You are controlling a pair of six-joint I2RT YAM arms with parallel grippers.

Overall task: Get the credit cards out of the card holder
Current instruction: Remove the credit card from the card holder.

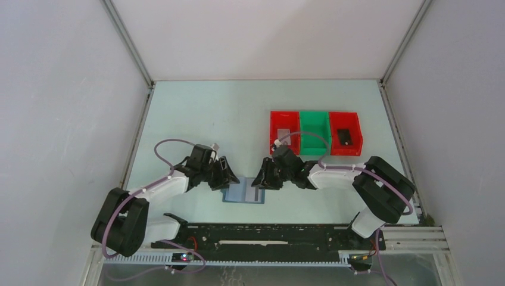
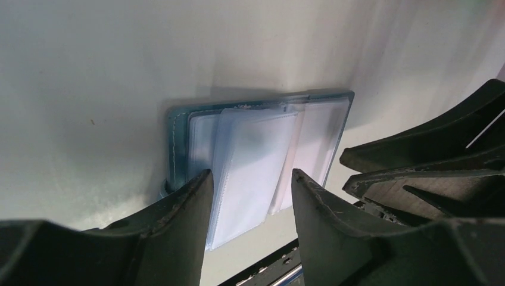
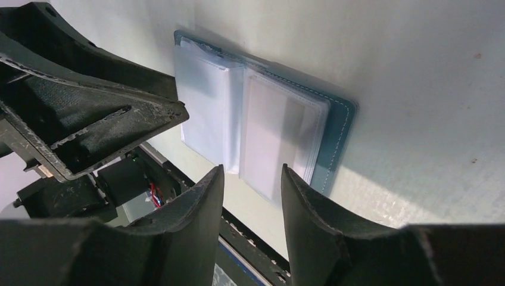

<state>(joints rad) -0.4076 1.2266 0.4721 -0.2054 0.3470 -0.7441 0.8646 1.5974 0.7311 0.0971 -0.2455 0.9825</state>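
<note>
The card holder (image 1: pixel 241 193) lies open and flat on the table near the front edge, its teal rim framing clear plastic sleeves (image 2: pixel 253 155). A pale card (image 3: pixel 275 128) shows inside one sleeve, with a dark stripe (image 1: pixel 255 195) visible from above. My left gripper (image 1: pixel 229 179) hovers at the holder's left edge, open, with a sleeve seen behind its gap (image 2: pixel 251 174). My right gripper (image 1: pixel 262 179) hangs over the holder's right edge, also open and holding nothing (image 3: pixel 252 170). A grey card (image 1: pixel 284 135) lies in the left red bin and a black card (image 1: pixel 343 137) in the right red bin.
Three bins stand in a row at the back right: red (image 1: pixel 275 128), green (image 1: pixel 314 122), red (image 1: pixel 356 128). The black base rail (image 1: pixel 268 233) runs just in front of the holder. The two grippers face each other closely across the holder.
</note>
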